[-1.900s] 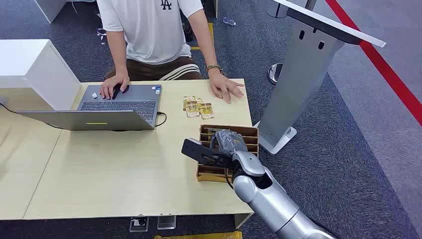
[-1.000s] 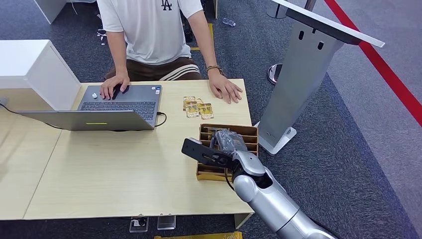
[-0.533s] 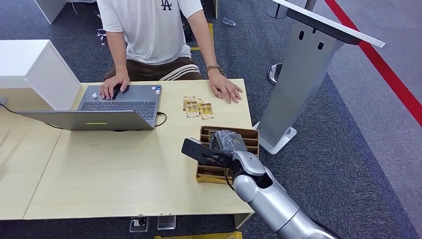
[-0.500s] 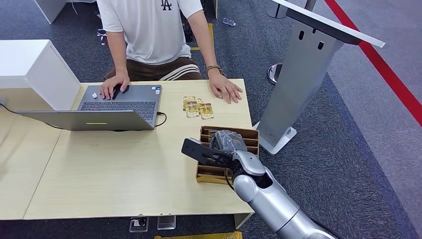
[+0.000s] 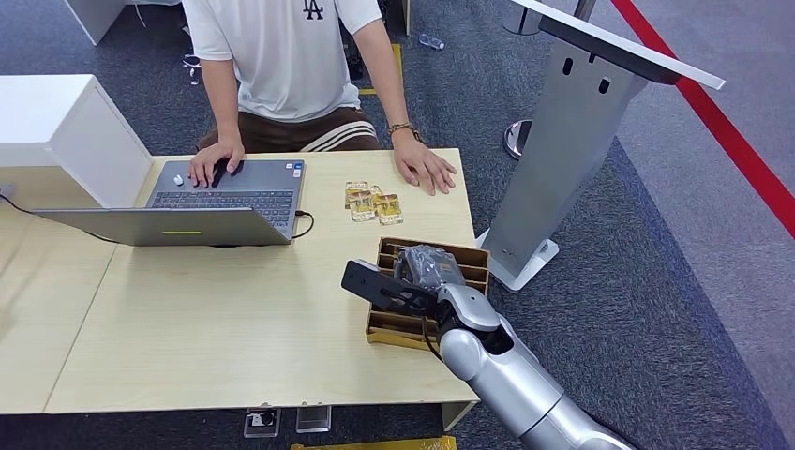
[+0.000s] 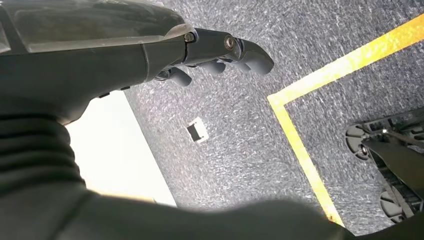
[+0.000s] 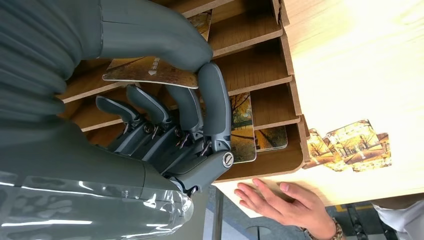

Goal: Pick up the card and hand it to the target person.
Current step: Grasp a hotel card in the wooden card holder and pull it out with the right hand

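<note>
The right hand (image 7: 165,110) is reaching down into the wooden card holder (image 5: 466,254) at the table's (image 5: 234,319) near right edge, and the wrist view is showing what the head view is hiding: thumb and a finger are pinching a card (image 7: 150,70) with an autumn-tree picture, still inside its slot, while the other fingers are curling beside it. More cards (image 7: 243,127) are sitting in the neighbouring slots, loose cards (image 5: 373,202) are lying just beyond, and the person's hand (image 5: 427,169) is resting flat on the tabletop. The left hand (image 6: 215,52) is hanging over the carpet, fingers loosely curled around nothing.
</note>
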